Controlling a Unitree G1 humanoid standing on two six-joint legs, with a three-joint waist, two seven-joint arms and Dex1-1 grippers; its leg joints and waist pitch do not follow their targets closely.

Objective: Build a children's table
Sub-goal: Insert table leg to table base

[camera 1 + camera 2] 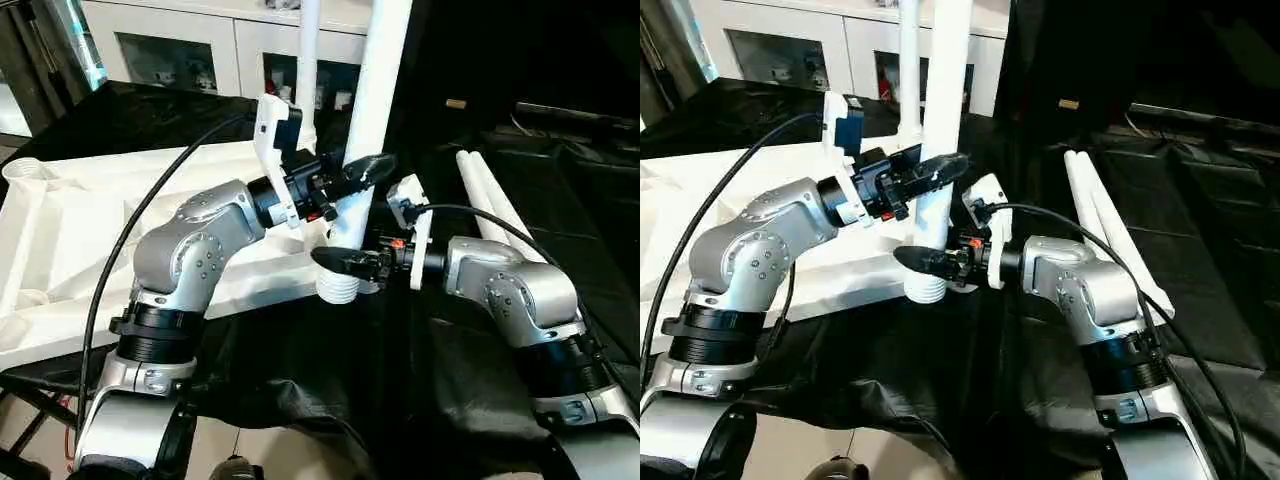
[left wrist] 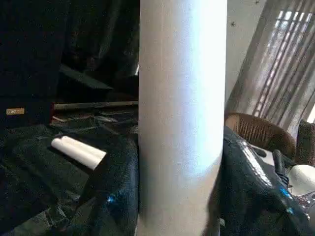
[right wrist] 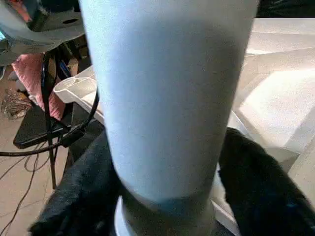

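left gripper [image 1: 352, 172]: jaws pinch the upright leg [image 1: 378, 90] partway up its shaft, one black finger on each side of the smooth white tube. right gripper [image 1: 345, 266]: jaws clasp the same leg low down, just above the ribbed corner socket [image 1: 338, 288]. the leg's long axis runs near vertical, leaning slightly, its lower end seated in that socket at the near corner of the tabletop [image 1: 70, 230]. the tabletop lies upside down on the black-draped bench [image 1: 300, 370], ribbed underside up, matte white plastic, square. a second leg [image 1: 307, 60] stands behind. two spare legs [image 1: 490, 205] lie side by side to the right, pointing away. white cabinet [image 1: 180, 45] beyond.
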